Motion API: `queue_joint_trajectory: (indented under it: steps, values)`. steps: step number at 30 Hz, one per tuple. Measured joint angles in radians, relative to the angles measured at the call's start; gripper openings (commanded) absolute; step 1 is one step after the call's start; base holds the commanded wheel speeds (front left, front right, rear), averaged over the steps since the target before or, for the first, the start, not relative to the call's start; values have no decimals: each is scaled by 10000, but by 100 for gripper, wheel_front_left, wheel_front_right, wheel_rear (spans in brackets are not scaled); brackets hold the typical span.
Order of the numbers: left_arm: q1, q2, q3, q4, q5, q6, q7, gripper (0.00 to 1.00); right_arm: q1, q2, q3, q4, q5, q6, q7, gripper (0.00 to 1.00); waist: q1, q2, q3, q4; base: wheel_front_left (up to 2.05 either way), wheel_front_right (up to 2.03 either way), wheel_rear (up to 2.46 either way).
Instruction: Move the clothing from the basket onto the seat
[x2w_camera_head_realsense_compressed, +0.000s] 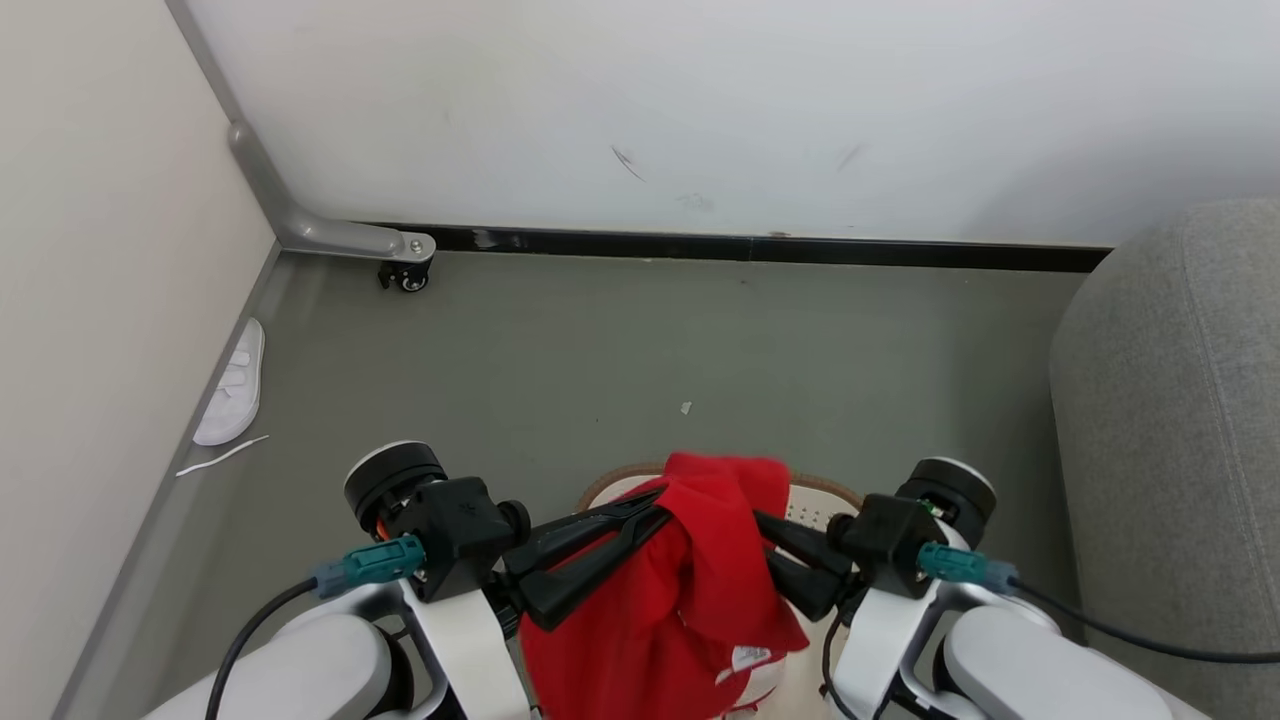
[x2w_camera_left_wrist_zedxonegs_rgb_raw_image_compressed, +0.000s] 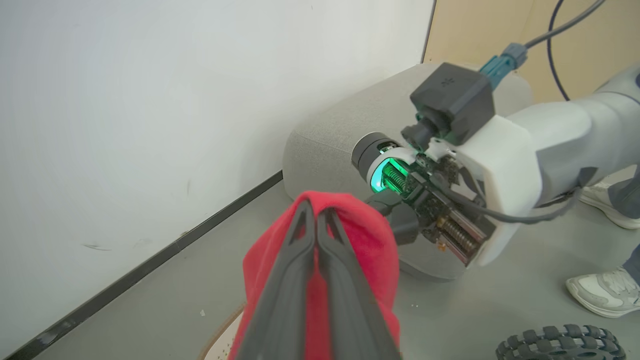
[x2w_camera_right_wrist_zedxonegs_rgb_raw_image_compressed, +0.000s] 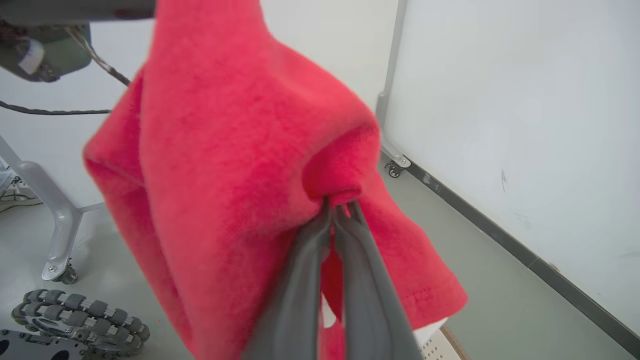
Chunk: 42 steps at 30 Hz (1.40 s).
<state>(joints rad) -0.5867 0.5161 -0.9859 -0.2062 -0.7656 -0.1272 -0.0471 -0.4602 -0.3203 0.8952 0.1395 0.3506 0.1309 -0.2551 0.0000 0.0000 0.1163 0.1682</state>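
Observation:
A bright red piece of clothing (x2w_camera_head_realsense_compressed: 700, 580) hangs between my two grippers, lifted above the basket (x2w_camera_head_realsense_compressed: 815, 500), whose brown rim and perforated cream wall peek out behind it. My left gripper (x2w_camera_head_realsense_compressed: 655, 512) is shut on the garment's left side; the left wrist view has its fingers pinched together on the clothing (x2w_camera_left_wrist_zedxonegs_rgb_raw_image_compressed: 370, 235). My right gripper (x2w_camera_head_realsense_compressed: 762, 525) is shut on the right side, and in the right wrist view a fold of the clothing (x2w_camera_right_wrist_zedxonegs_rgb_raw_image_compressed: 225, 150) bunches at its tips (x2w_camera_right_wrist_zedxonegs_rgb_raw_image_compressed: 341, 210). The grey seat (x2w_camera_head_realsense_compressed: 1170, 430) stands to the right, and its rounded end shows as the seat (x2w_camera_left_wrist_zedxonegs_rgb_raw_image_compressed: 340, 130).
A white slipper (x2w_camera_head_realsense_compressed: 235, 385) lies by the left wall, near a caster foot (x2w_camera_head_realsense_compressed: 405, 272) of a grey frame. A white wall with a black baseboard (x2w_camera_head_realsense_compressed: 750, 245) closes the back. A person's white shoes (x2w_camera_left_wrist_zedxonegs_rgb_raw_image_compressed: 600, 295) stand on the floor near a ribbed wheel (x2w_camera_left_wrist_zedxonegs_rgb_raw_image_compressed: 560, 342).

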Motion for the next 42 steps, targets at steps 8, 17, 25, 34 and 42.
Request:
queue_joint_trajectory:
  steps: [8,17,25,34,42]
  values:
    - [83,-94,151,311,-104,12,-385,100,8,-8,-614,-251,-2,0,-2,0,0,0,29,-32,0,0,0]
    - [555,-228,222,711,-424,115,-719,100,27,-4,-1141,-525,-128,0,0,0,0,0,33,-73,0,0,0]
    - [761,-345,255,1014,-454,205,-974,100,65,-6,-1402,-708,-276,0,0,0,0,0,55,-128,0,0,0]
    - [1265,-130,314,1461,-520,324,-1231,100,206,-15,-1919,-815,-374,0,0,0,0,0,28,-269,0,0,0]
    - [1268,-127,343,1482,-500,364,-1402,100,309,-251,-2928,-980,-520,0,0,0,0,0,4,-448,0,0,0]
